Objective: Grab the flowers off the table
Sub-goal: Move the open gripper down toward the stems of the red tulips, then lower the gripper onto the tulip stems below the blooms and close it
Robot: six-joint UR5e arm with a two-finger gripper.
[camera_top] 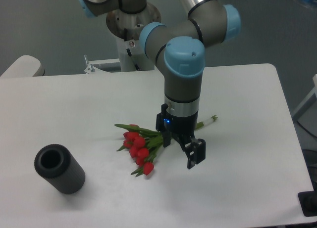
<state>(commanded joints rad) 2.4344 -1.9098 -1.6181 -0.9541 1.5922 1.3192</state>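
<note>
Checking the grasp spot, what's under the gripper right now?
Under the open gripper lie the flowers' green stems on the white table; the gripper hides their middle, and only the stem end shows beyond.

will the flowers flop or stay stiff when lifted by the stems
The flowers probably droop a bit: thin stems, buds bunched at one end. Likely light. The open pincer could crush the stems if it shuts hard.

Grey arm segments, light-blue joint caps, silver wrist band, black fingers (195,154), blue LED
</note>
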